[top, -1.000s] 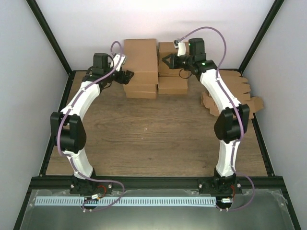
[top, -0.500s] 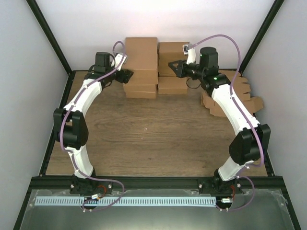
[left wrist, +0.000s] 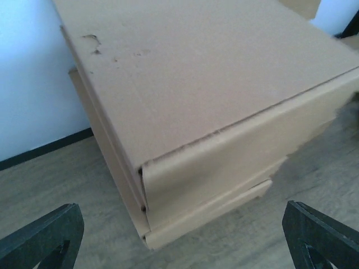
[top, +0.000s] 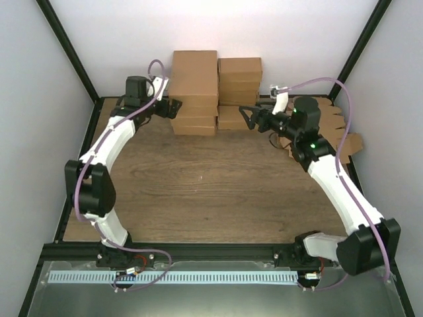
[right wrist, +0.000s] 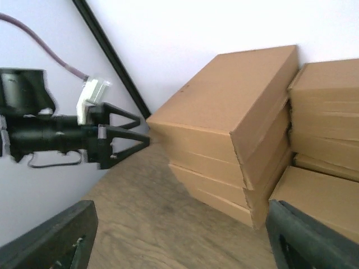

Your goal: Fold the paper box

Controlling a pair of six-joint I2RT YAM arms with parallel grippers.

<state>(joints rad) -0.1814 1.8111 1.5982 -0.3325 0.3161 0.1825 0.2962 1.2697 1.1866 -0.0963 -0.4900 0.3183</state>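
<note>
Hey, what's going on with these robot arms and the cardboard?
Two robot arms reach toward stacks of folded brown cardboard boxes at the far edge of the wooden table. The left hand is open beside the large brown box topping the left stack, holding nothing. The right hand is open and empty in front of the smaller stack. Flat brown cardboard blanks lie at the right.

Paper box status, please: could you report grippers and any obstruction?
Left gripper open, right gripper open. Large brown cardboard paper box folded, atop left box stack, ungripped. No obstruction.
</note>
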